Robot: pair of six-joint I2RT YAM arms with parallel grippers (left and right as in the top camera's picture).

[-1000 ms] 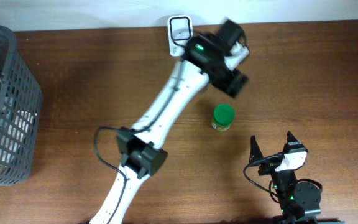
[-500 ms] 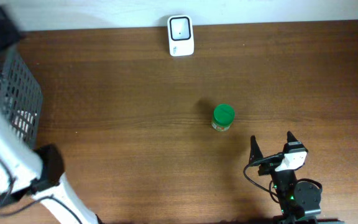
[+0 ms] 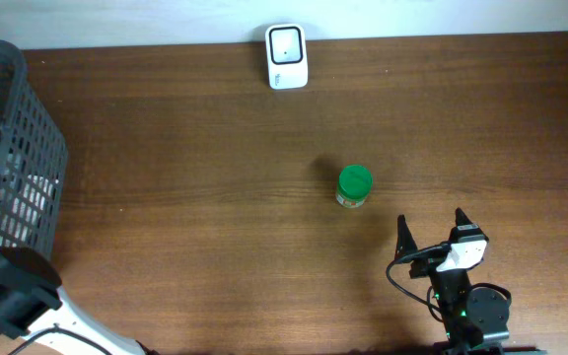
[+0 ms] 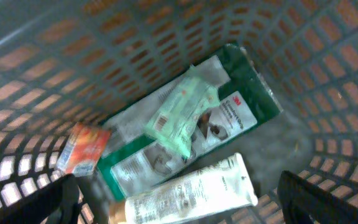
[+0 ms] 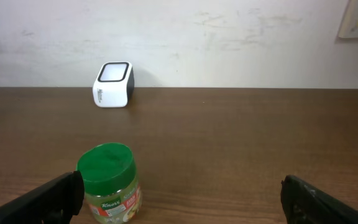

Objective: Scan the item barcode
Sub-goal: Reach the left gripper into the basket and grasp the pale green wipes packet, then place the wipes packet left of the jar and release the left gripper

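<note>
- The left arm has swung away from the scanner (image 3: 287,43) at the far edge of the desk (image 3: 166,197). It is now over at the grey basket (image 3: 30,148) on the left, with part of the arm showing in the bottom left corner from above.
- The left hand (image 4: 185,208) hangs over the inside of the basket with its fingers spread wide, one tip in each lower corner of its own view, pinching nothing.
- Beneath it lie a dark green flat packet (image 4: 253,99), a pale green pack (image 4: 182,112) resting on top of that, a small orange packet (image 4: 82,148) and a white tube (image 4: 191,190).
- The jar (image 3: 354,186) with the green lid stands upright near the middle of the desk, well apart from the scanner and touched by neither hand.
- The right hand (image 5: 185,202) sits low at the near edge, in front of the jar and to its right, its fingers spread wide and empty.
</note>
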